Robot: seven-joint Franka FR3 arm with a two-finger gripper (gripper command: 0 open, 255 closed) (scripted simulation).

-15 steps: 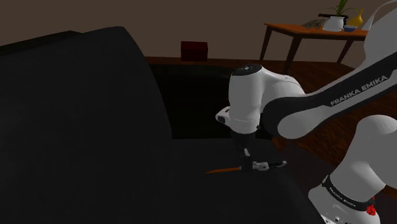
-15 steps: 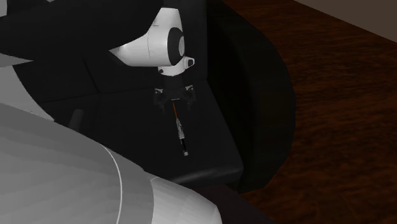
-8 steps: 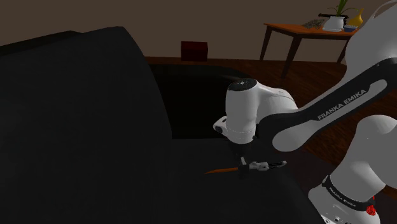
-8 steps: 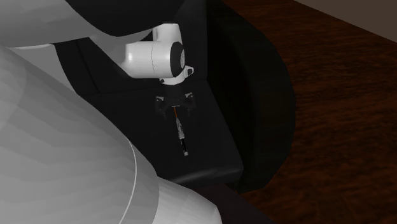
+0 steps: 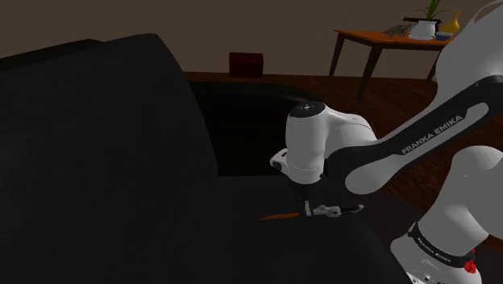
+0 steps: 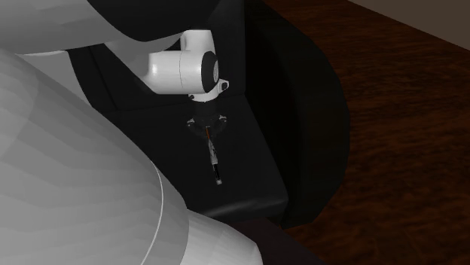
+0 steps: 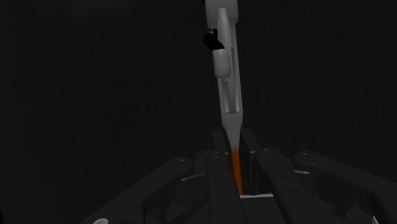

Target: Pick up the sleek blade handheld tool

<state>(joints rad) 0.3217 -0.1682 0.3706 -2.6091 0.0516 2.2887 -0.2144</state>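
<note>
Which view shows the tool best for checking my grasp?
The wrist view: the tool lies lengthwise, grey body plain, orange end clasped in the gripper. The shoulder view shows short bits either side of the gripper; the second exterior view, a thin stick running from it.

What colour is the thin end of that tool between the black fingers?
Orange; the rest of the tool is grey with black parts. The wrist view shows it best.
</note>
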